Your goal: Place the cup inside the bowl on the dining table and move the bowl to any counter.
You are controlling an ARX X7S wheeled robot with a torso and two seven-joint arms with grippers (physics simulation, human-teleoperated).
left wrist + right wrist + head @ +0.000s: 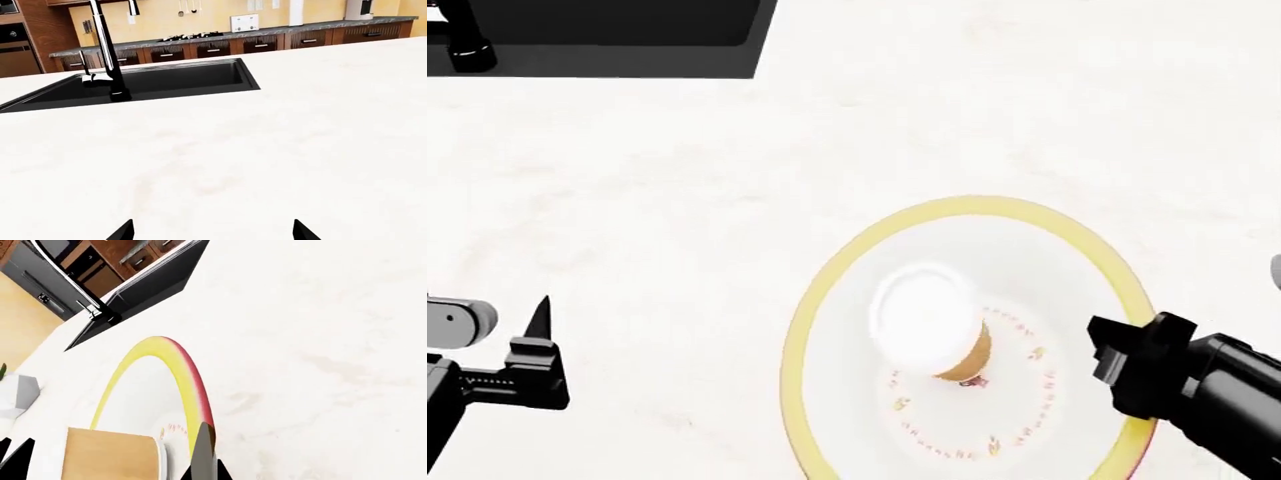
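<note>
The right tool (1114,362) is seen at the bowl's (827,290) rim on the side nearest the robot's right arm, and in the right wrist view one dark finger (203,452) lies just outside the yellow rim while the other finger is right beside it at the rim, so the jaws are judged to be closed on the rim, holding the bowl. The cup (934,325) is already standing inside the bowl, a little tilted, with its white lid towards the camera, and the bowl is held over the counter with the white marbled top. The first half of the task is therefore judged as done, and the step in hand seems to be the moving of the held bowl to the counter. For the next move, the bowl would have to be set down evenly on the counter, because the cup could tip over if the bowl is tilted. The left tool (541,345) is held low over the bare counter, well apart from the bowl, and its two fingertips are shown spread in the left wrist view, with nothing between them. A black sink (153,82) with a tap is set in the counter beyond the bowl, and a dark counter (220,36) is visible far behind it.
</note>
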